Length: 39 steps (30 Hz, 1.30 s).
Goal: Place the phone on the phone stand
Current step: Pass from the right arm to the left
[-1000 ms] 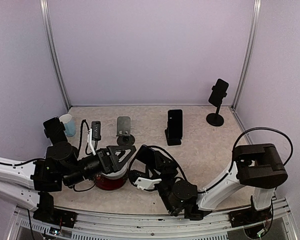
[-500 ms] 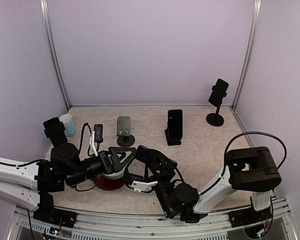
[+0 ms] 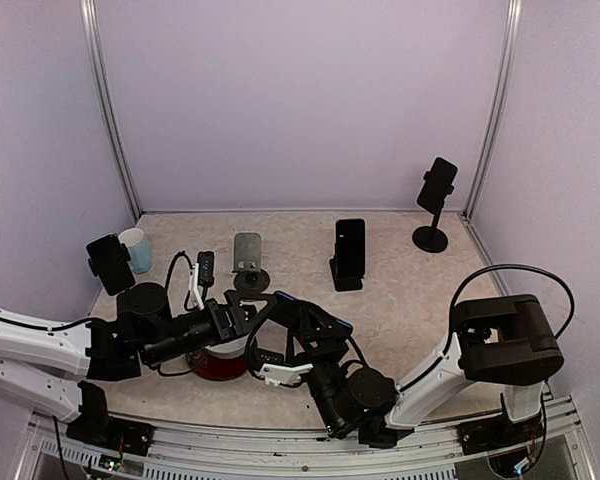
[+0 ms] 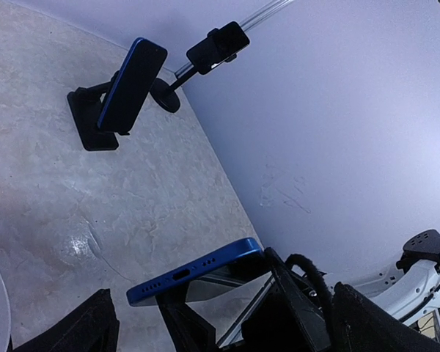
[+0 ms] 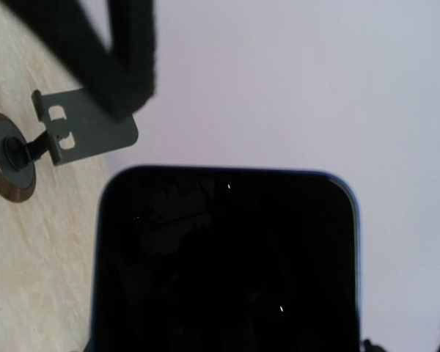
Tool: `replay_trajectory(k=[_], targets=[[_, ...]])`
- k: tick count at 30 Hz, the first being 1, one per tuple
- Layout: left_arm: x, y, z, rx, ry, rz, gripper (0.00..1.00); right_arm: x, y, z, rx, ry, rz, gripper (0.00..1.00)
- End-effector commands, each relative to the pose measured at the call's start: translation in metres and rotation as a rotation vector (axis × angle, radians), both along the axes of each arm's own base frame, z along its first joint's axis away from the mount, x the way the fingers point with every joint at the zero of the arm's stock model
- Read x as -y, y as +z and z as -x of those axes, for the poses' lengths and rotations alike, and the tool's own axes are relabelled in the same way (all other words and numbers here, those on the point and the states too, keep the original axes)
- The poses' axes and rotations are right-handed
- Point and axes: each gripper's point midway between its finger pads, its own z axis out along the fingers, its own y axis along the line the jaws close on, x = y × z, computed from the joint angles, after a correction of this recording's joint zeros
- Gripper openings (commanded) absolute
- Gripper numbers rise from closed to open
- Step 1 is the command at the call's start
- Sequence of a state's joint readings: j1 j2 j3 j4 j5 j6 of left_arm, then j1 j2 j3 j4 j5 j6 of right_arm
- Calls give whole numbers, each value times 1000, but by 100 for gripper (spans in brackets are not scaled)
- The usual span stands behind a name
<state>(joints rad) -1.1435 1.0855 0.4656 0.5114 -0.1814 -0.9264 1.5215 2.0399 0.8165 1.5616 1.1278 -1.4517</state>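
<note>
My right gripper [image 3: 298, 322] is shut on a blue phone [image 3: 306, 312] with a dark screen, holding it up off the table near the front. The phone's screen fills the lower middle of the right wrist view [image 5: 226, 264] and hides the fingers. Its bottom edge with the port shows in the left wrist view [image 4: 196, 273]. My left gripper [image 3: 248, 308] is open just left of the phone, its fingers [image 4: 88, 326] on either side of it without touching. An empty grey phone stand [image 3: 247, 256] on a round base stands behind them, also visible in the right wrist view [image 5: 84, 132].
A second phone leans on a black stand [image 3: 348, 256] at mid table. Another phone is clamped on a tall stand [image 3: 435, 195] in the back right corner. A pale blue cup [image 3: 136, 250] sits at the back left. A dark red round object [image 3: 218, 362] lies under my left arm.
My left gripper has moved right, toward the phone. The right gripper turned the phone slightly, then held still.
</note>
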Motion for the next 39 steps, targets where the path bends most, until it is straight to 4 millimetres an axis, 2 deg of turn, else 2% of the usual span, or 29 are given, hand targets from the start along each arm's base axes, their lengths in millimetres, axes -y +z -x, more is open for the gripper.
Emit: replay_trajectory(k=[1,5,11,23,27,33,39], targets=[[0,-4,-4,-29,-9,32,99,15,55,8,16,16,-320,60],[-4,-10,-10,-44,8,30,99,15,55,8,15,17,-324,60],[-14,-7,-15,-46,34,65,99,13,48,7,14,8,-299,60],[1,-21,-18,-122,8,50,99,9,50,9,27,10,-281,60],[1,-19,-19,-127,8,58,99,7,48,9,28,9,-271,60],[-1,-4,-14,-99,-15,124,99,7,45,9,27,7,-266,60],[0,1,-12,-100,-32,146,99,6,45,9,31,10,-260,61]])
